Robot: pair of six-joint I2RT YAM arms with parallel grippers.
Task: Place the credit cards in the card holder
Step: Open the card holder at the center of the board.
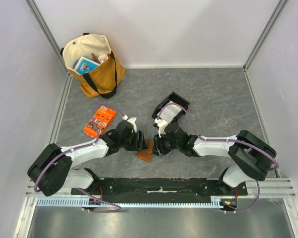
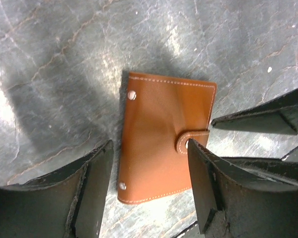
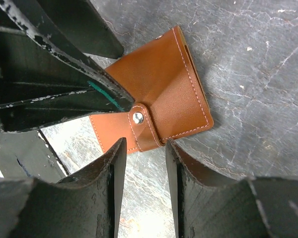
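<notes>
Lying closed beneath left pincer [image 2: 150,148] and right pincer [image 3: 145,145], card holder [image 2: 164,134]

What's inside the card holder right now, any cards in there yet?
Cannot tell. The card holder lies folded shut on the grey table, its strap across the front, so the leather cover hides the inside. No card edge shows at its sides in either wrist view.
</notes>
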